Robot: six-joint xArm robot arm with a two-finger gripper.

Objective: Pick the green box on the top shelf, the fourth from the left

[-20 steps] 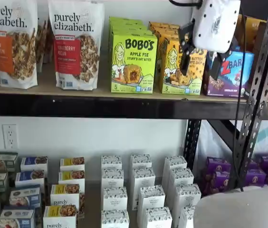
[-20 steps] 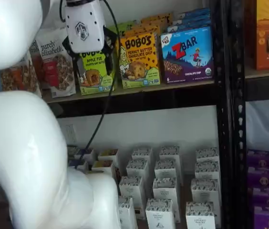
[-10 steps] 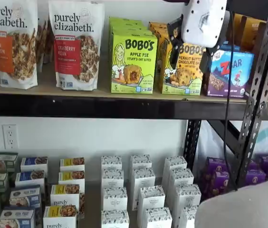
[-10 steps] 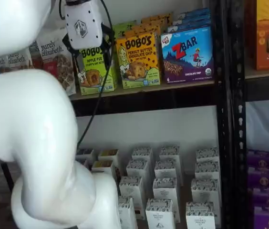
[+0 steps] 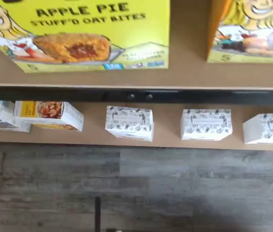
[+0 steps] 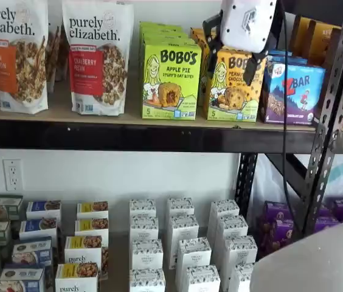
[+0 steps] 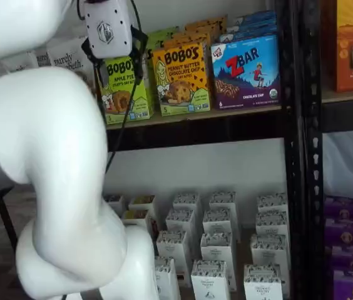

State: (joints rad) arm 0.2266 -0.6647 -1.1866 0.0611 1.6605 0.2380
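Fingers (image 6: 231, 52) spread wide and empty have slid sideways toward your green box (image 6: 171, 79); it now sits just beside them, ungrasped.

The green box (image 6: 170, 79) is matt printed card; the top shelf (image 6: 129, 115) is tan wood with a black metal beam; the gripper (image 6: 231, 58) has a glossy white plastic body

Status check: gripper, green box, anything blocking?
Gripper open, empty, in front of the top shelf. Green box upright, untouched. Orange Bobo's carton close beside it; nothing in front.
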